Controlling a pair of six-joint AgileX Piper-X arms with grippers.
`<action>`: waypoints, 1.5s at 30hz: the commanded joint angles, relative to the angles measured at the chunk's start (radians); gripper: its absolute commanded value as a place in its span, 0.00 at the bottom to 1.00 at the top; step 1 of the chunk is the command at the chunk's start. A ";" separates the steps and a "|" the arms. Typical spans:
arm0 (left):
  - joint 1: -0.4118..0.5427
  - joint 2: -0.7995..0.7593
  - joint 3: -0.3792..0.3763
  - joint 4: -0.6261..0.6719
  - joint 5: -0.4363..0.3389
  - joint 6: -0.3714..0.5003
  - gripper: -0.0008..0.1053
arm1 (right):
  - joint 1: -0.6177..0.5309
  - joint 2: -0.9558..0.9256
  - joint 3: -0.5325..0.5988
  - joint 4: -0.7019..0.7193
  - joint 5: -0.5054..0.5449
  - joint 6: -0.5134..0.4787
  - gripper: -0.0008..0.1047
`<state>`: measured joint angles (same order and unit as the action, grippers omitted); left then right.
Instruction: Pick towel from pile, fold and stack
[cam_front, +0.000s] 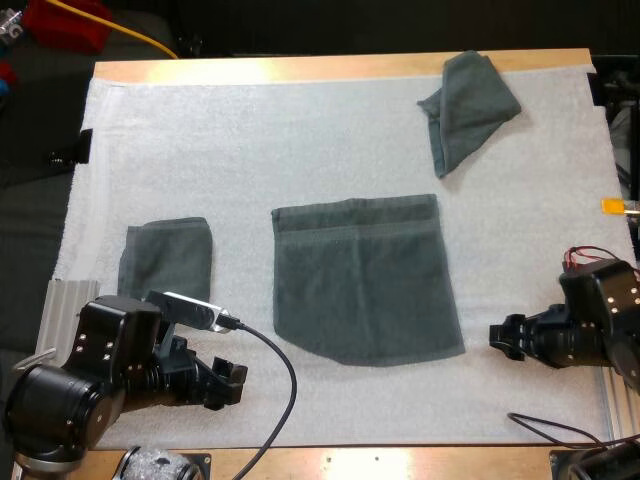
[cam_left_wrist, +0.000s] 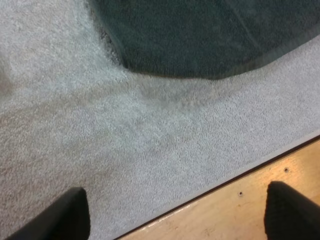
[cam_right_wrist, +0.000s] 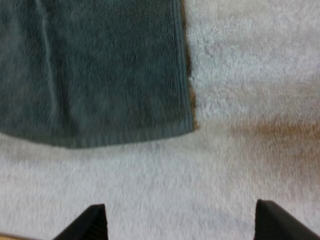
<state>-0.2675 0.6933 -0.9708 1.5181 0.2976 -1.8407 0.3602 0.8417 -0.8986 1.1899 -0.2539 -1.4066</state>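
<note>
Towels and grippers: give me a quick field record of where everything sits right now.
spread towel: flat, mid-mat, not folded yet
folded towel: on the mat's left side, apart from the spread towel
crumpled towel: far right part of the mat, bunched
left gripper: open, holding nothing, over the mat's near edge, short of the spread towel's near left corner
right gripper: open, holding nothing, just off the spread towel's near right corner
contact: neither gripper touches a towel
</note>
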 joint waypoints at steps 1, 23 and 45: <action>-0.003 -0.003 -0.004 0.010 -0.011 -0.001 0.67 | -0.007 -0.001 0.025 -0.040 -0.034 0.021 0.57; -0.003 -0.003 -0.004 0.010 0.003 -0.001 0.67 | -0.007 0.256 0.265 -0.497 -0.197 0.155 0.57; -0.003 -0.003 -0.004 0.009 0.021 -0.001 0.67 | -0.007 0.493 0.265 -0.677 -0.266 0.217 0.14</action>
<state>-0.2675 0.6933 -0.9708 1.5181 0.3118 -1.8407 0.3602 1.3296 -0.6344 0.5126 -0.5105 -1.1920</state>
